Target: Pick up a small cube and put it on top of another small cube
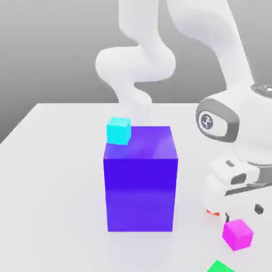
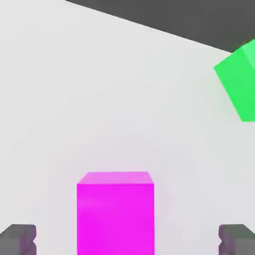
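My end effector (image 2: 127, 239), fingers spread & released, straddles magenta cube (image 1: 237, 234) near desk (image 1: 48, 175) front-right corner; green cube (image 2: 241, 82) beside it. Cyan cube (image 1: 118, 130) sits on top of big blue block (image 1: 141, 180).

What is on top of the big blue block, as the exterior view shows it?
A small cyan cube sits on top of the big blue block. Its lower part is not covered, so what it rests on can be seen.

You had four small cubes: one cyan (image 1: 118, 130), one magenta (image 1: 237, 234), one green (image 1: 220, 266), one red. You had one big blue block (image 1: 140, 183).
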### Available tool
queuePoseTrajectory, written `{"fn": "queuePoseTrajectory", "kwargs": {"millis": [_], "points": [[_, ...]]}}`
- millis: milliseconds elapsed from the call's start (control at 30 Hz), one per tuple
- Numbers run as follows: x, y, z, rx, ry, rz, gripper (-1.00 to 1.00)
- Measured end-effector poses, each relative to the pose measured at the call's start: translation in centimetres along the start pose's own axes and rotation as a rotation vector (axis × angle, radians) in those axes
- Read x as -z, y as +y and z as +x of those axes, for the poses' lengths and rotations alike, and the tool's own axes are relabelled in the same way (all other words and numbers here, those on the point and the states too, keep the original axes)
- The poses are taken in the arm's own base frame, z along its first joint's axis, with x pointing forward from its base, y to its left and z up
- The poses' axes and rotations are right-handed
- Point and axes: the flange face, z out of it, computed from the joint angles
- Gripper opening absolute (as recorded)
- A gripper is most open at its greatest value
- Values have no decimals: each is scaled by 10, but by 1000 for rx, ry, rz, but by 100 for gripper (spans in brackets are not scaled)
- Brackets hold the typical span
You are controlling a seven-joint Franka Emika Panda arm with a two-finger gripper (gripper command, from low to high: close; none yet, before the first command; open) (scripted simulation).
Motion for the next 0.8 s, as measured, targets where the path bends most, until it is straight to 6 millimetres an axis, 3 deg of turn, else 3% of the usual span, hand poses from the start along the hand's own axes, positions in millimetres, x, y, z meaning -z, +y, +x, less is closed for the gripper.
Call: {"fn": "queuePoseTrajectory", "kwargs": {"millis": [33, 67, 300, 467, 700, 733, 800], "points": [[-13, 0, -1, 1, -1, -1, 0], [-24, 1, -1, 2, -1, -2, -100], [-26, 1, -2, 2, -1, -1, -100], [29, 1, 2, -1, -1, -3, -100], [77, 6, 120, -144, 0, -4, -100], [76, 9, 133, -158, -1, -3, -100], [55, 10, 142, -170, -2, -2, -100]]}}
